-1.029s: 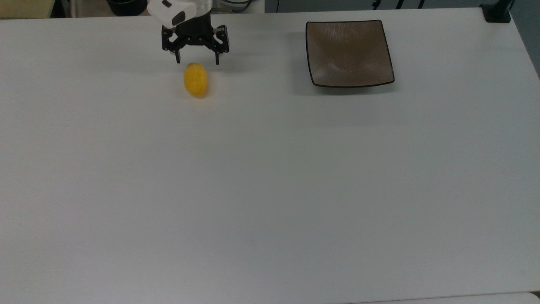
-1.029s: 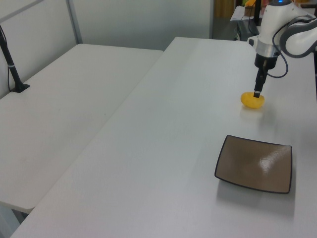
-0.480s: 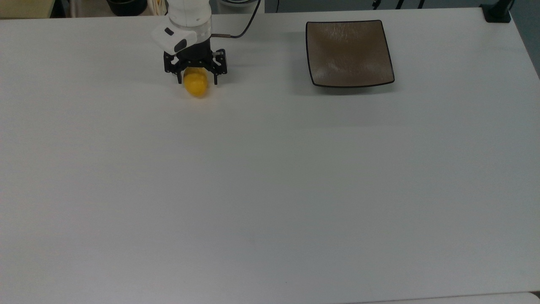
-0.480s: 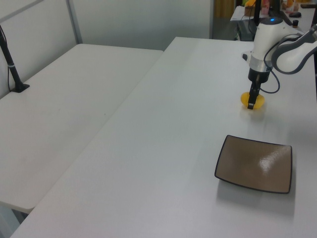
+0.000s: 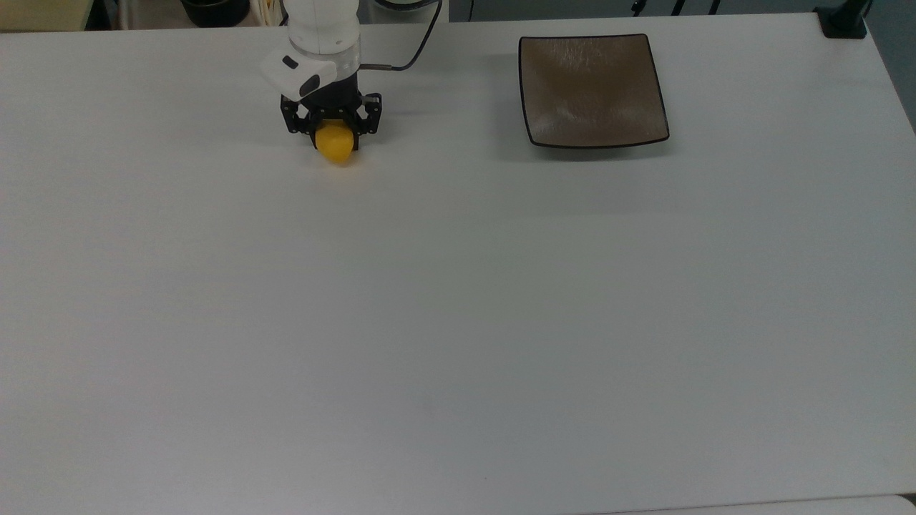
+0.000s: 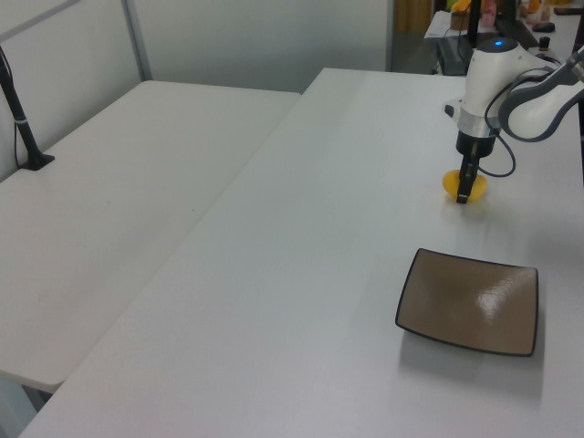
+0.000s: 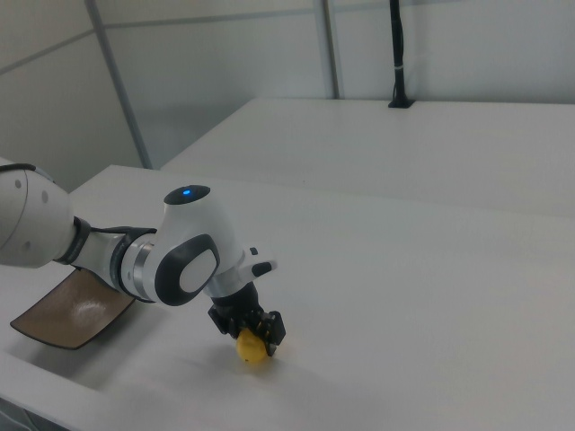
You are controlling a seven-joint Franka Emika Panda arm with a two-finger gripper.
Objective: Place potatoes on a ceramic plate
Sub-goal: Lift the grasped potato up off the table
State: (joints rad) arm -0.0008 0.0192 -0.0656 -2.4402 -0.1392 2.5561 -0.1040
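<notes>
Potato (image 5: 335, 145) first: we see the small, bright yellow, egg-shaped piece lying on the white table (image 5: 458, 322), toward the top view's upper left. In the left view it (image 6: 469, 185) sits near the far right of the tabletop, and in the right view it (image 7: 252, 348) rests low in the frame, close to the near edge.

We find the gripper (image 5: 332, 131) lowered right over the potato, its black fingers (image 5: 293, 126) standing on either side of the yellow body with the far end of the potato tucked between them. The fingers look drawn in against the potato's sides, so we read them as clamped on it, while the potato appears to sit on the table surface. In the left view the gripper (image 6: 466, 187) points straight down from the white wrist, and one dark finger crosses in front of the yellow shape. In the right view the gripper (image 7: 251, 330) hangs under the rounded white arm link, directly on top of the potato.

We see the ceramic plate (image 5: 593, 90), square, glossy brown-grey with a thin dark rim, lying flat and bare well apart from the potato, toward the top view's upper right. In the left view the plate (image 6: 469, 300) lies nearer the camera than the potato; in the right view it (image 7: 70, 311) shows partly behind the arm at the right view's left.
</notes>
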